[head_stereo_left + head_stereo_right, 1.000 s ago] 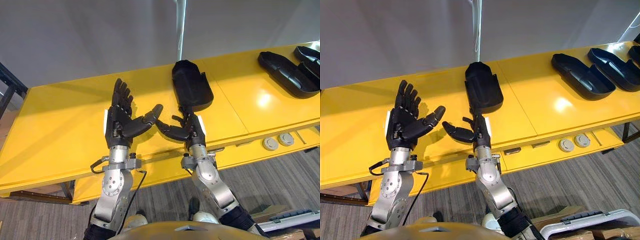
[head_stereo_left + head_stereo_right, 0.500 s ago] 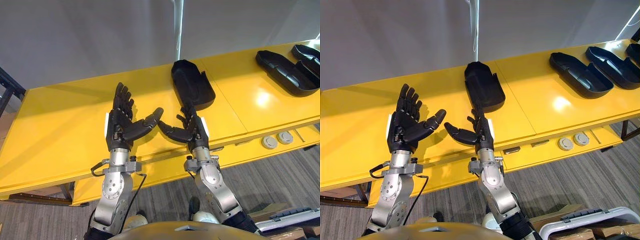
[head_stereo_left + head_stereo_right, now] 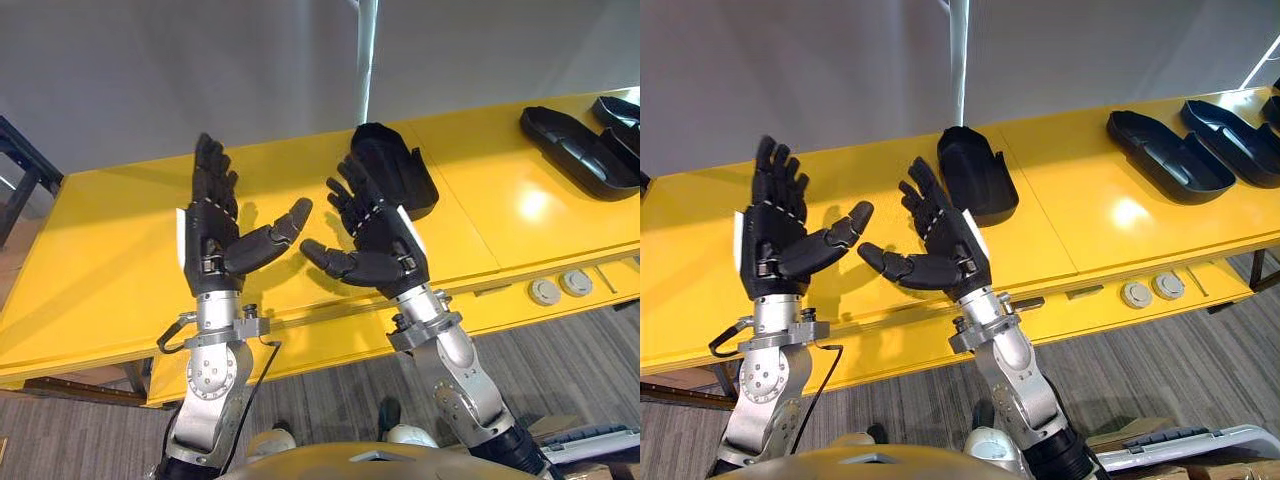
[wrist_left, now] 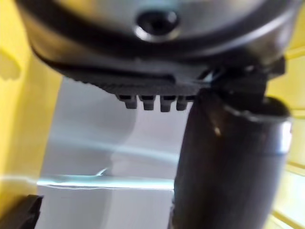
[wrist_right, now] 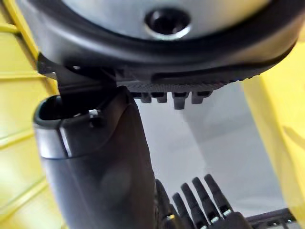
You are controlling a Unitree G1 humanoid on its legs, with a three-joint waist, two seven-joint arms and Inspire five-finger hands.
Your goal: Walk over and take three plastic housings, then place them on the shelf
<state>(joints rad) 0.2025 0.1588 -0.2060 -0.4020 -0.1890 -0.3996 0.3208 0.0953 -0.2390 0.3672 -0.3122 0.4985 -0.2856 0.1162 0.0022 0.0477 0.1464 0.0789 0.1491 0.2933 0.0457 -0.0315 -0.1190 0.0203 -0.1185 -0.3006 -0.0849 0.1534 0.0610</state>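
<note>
A black plastic housing (image 3: pixel 400 168) lies on the yellow table (image 3: pixel 110 250), just beyond my right hand (image 3: pixel 380 235). Three more black housings (image 3: pixel 1170 155) (image 3: pixel 1238 125) rest side by side at the table's far right. Both hands are raised above the table's near edge, palms facing each other, fingers straight and spread, holding nothing. My left hand (image 3: pixel 212 240) is to the left of the right one, their thumbs nearly meeting. In the right wrist view the left hand's fingertips (image 5: pixel 200 200) show past my right thumb (image 5: pixel 100 167).
Two round grey discs (image 3: pixel 560 287) sit on the table's lower front ledge at the right. A grey wall (image 3: pixel 200 70) with a pale vertical strip (image 3: pixel 367 55) stands behind the table. Dark frame legs (image 3: pixel 20 160) show at the far left. Grey wood-pattern floor lies below.
Both hands have lifted off the table and risen toward the camera, the right one turning palm-left with fingers spread. The right hand has moved off the nearest housing's near end.
</note>
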